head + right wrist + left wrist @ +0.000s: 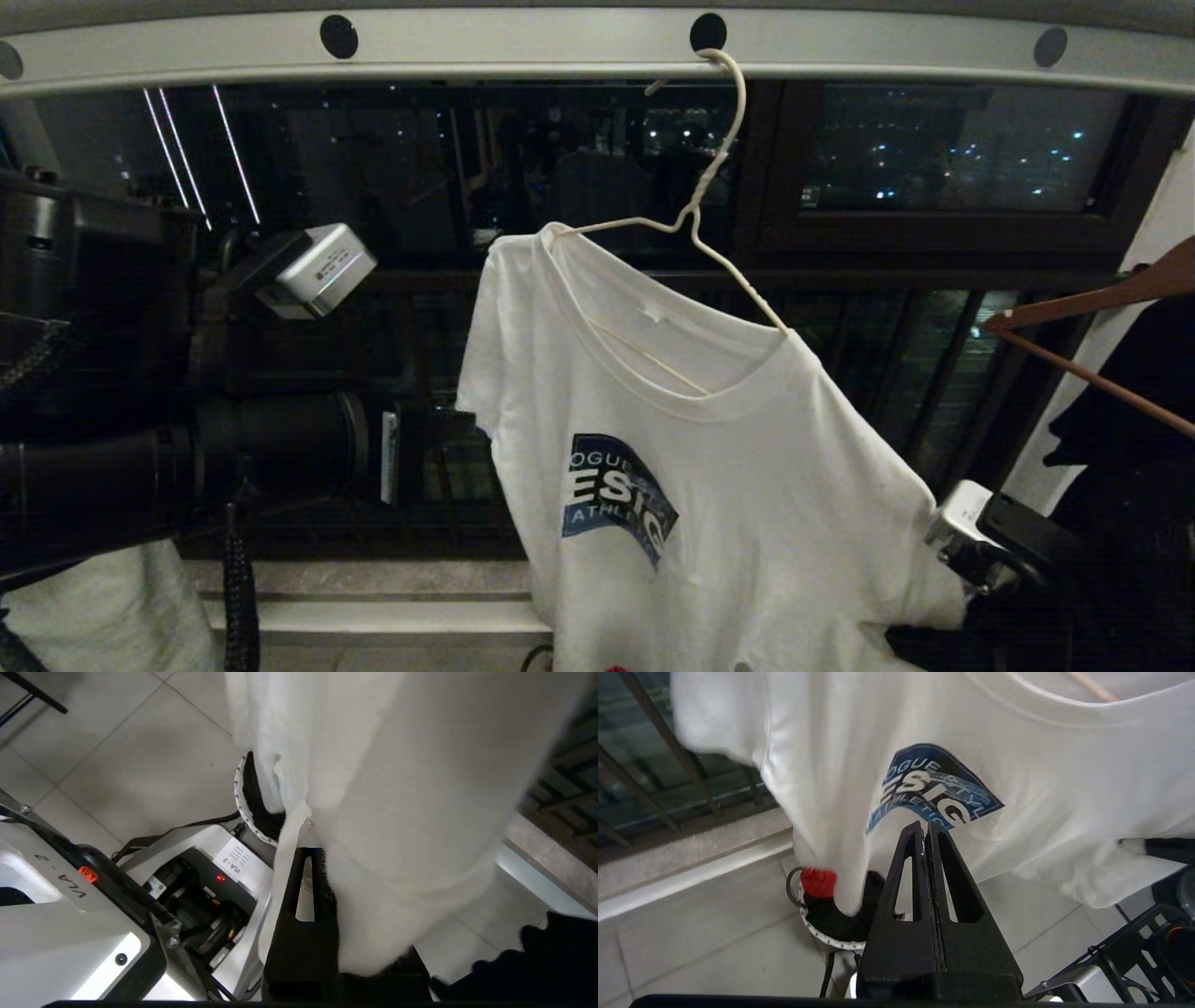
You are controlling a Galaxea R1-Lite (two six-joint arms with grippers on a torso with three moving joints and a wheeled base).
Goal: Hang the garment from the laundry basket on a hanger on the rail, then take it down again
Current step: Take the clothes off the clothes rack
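The T-shirt was soft matt white cloth with a smooth printed logo. The hanger was thin coated wire; the rail was smooth, satin-finished metal. The floor tiles looked smooth and faintly glossy.

Rail runs across the top. Hanger hooked in a rail hole, tilted, right shoulder lower. Garment hangs on the hanger, in front of the window. Laundry basket on the floor below the garment's hem. Left claw left of the garment, apart from it. Right claw at the garment's lower right edge, cloth draped over it. Wooden hanger at far right.
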